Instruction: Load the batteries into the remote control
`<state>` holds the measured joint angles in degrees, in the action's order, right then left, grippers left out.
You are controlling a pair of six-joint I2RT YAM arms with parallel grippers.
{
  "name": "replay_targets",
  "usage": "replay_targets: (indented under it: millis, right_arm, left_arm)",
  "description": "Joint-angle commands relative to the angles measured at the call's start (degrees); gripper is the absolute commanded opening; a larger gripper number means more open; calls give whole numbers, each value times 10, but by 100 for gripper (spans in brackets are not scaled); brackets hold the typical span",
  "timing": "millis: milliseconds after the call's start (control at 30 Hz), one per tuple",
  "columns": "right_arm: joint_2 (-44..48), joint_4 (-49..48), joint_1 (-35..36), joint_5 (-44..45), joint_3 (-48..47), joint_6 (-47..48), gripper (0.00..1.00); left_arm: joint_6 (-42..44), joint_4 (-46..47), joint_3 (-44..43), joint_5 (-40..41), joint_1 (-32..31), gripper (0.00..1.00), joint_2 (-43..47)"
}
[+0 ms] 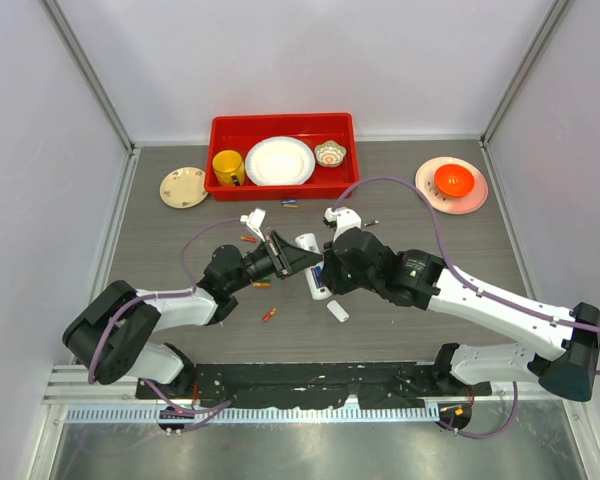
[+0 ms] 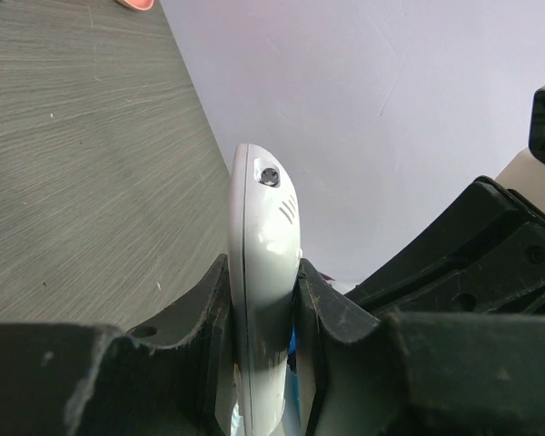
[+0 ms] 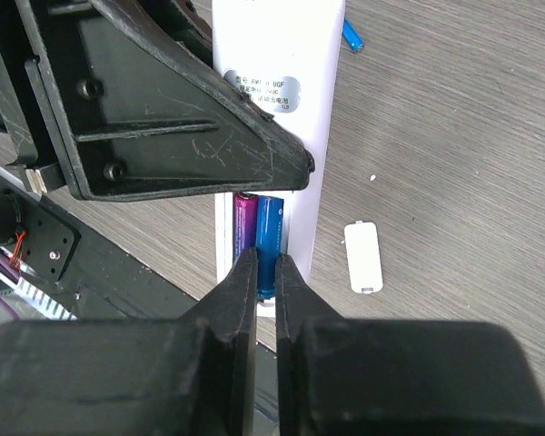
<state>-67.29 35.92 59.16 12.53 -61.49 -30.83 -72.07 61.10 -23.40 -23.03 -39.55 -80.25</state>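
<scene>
Top view: the left end effector (image 1: 283, 256) gripped the remote control (image 1: 307, 243) at mid surface (image 1: 410, 310), with the right end effector (image 1: 325, 272) directly over the remote's near end. Loose batteries (image 1: 268, 314) lay scattered on the surface nearby. A small white cover (image 1: 337, 311) lay just beside the remote.

Left wrist view: the remote control (image 2: 263, 245) stood edge-on, clamped firmly between the left end effector's (image 2: 262, 304) two fingers.

Right wrist view: the remote's open compartment held a purple battery (image 3: 245, 213) and a blue battery (image 3: 270, 236) side by side. The right end effector (image 3: 267, 272) had its fingers drawn almost together, with only a thin slit between them. Its tips sat at the blue battery's near end. Whether they pinched or merely pressed it could not be told. The cover (image 3: 362, 257) lay apart on the surface, to the right.

The step in hand appeared to be seating the blue battery. The next move likely called for pressing it flat and then withdrawing. After that the cover would need fetching, while the left grip held the remote steady.
</scene>
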Motion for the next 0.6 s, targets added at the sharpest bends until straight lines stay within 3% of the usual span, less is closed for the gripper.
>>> replay_targets:
  millis: [0, 333, 567]
  right_arm:
    - [0, -22, 0, 28, -22, 9, 4]
    - [104, -145, 0, 30, 55, 12, 1]
    - [118, -161, 0, 25, 66, 31, 1]
  left_arm:
    - [-18, 72, -1, -20, -4, 0, 1]
    - [-52, 89, -15, -6, -4, 0, -19]
    - [-70, 89, -19, 15, -4, 0, -31]
